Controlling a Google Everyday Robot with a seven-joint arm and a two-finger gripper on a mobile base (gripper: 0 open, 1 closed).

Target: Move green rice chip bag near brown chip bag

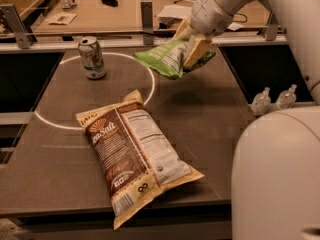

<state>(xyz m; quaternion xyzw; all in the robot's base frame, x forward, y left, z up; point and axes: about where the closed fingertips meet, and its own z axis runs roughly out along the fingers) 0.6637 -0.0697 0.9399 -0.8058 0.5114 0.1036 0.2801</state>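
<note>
The green rice chip bag hangs in the air above the back of the table, tilted, with its white panel showing. My gripper is shut on its right end and holds it clear of the table top. The brown chip bag lies flat at the front middle of the table, long axis running from back left to front right, label side up. The green bag is behind it and to the right, well apart from it.
A green-and-white drink can stands at the back left, inside a white circle line. The dark table ends at a front edge below the brown bag. Two small bottles stand off the right side. My white arm body fills the lower right.
</note>
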